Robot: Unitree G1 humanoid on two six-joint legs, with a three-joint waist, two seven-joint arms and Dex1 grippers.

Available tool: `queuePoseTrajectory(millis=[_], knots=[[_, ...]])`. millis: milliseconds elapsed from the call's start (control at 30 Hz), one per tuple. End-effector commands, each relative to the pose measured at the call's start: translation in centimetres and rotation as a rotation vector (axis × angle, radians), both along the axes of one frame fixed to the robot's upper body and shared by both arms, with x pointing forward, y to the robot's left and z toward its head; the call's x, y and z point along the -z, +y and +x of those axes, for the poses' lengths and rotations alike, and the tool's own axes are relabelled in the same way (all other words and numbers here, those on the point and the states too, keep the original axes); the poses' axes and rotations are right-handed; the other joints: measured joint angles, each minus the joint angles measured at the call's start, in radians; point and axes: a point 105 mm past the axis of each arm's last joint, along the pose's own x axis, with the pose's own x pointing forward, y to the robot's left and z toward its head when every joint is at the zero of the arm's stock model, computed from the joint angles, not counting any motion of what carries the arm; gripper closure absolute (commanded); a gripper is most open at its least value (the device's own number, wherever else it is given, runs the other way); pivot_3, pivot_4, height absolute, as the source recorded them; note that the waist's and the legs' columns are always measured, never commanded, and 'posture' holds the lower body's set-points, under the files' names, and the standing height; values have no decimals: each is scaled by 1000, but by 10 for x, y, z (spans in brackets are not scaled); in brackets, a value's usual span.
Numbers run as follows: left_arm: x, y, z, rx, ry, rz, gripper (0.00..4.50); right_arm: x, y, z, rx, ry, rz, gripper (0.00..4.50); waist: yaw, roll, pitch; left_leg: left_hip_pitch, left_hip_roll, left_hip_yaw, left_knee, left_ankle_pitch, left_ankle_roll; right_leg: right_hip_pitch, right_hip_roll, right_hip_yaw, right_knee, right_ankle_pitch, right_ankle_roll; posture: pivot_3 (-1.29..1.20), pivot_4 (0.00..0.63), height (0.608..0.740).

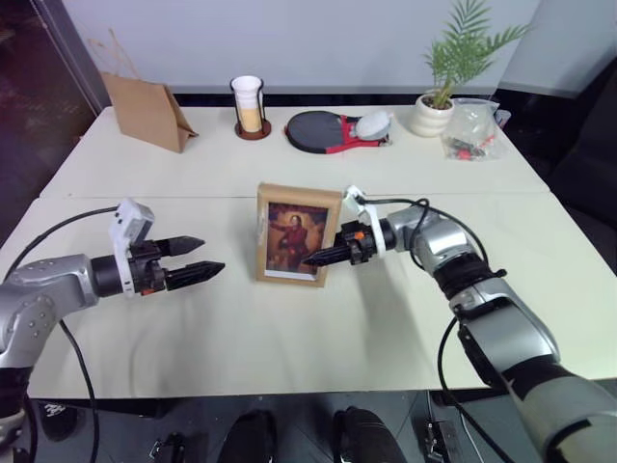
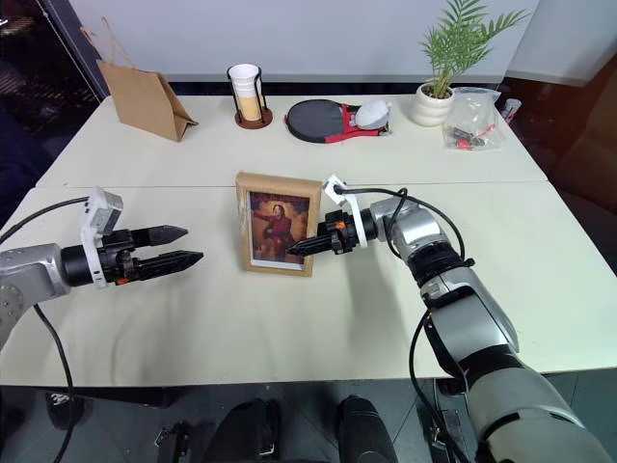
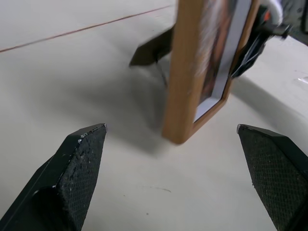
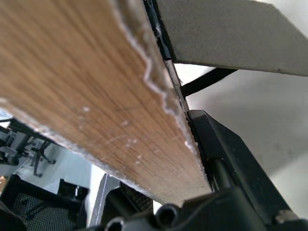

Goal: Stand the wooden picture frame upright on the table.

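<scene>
Head views. Picture frame: stands upright at the table's centre, long axis vertical, portrait facing the robot. Right gripper: at the frame's 3 o'clock edge, fingers pinching that edge, apparently steadying it while the stand takes the weight. Left gripper: at the frame's 9 o'clock, apart from it, fingers spread and holding nothing. Paper bag, cup, paddle and plant: along the far edge, 10 to 1 o'clock.

Left wrist view. Frame: seen edge-on, bottom corner on the table, dark stand folded out behind as a prop. Fingertips: wide apart.

Right wrist view. Wooden edge: clamped against a black finger.
</scene>
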Motion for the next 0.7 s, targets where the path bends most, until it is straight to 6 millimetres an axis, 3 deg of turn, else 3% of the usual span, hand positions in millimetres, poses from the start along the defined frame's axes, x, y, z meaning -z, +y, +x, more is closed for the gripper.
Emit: queuePoseTrajectory(millis=[33,133,200,433,567,700], knots=[[-12,-3,-2,2,-51,14,0,-6,0,4,-13,-45,-12,2361,0,0,0,0,0,0,1,0,0,0,0,0,0,0,0,0,150,740],[-13,-5,-3,5,-48,12,0,-5,-4,3,-17,-43,-22,1193,0,0,0,0,0,0,1,0,0,0,0,0,0,0,0,0,150,740],[-13,-7,-4,12,-44,12,0,-6,-10,4,-7,-52,-28,85,0,0,0,0,0,0,1,0,0,0,1,0,1,0,0,0,150,740],[-12,-15,-8,54,-42,20,0,-17,-63,-7,83,-217,-133,85,9,0,0,-1,-2,0,1,0,0,0,0,0,0,0,1,0,150,740],[-18,-11,-12,57,-65,37,0,-54,-91,-36,180,-339,-117,85,6,0,0,-1,-1,-1,1,0,0,0,1,0,0,0,1,0,150,740],[-22,-6,-17,46,-85,66,0,-87,-96,-66,238,-422,-99,85,-2,1,0,1,1,0,1,0,0,0,2,0,1,0,1,0,150,740]])
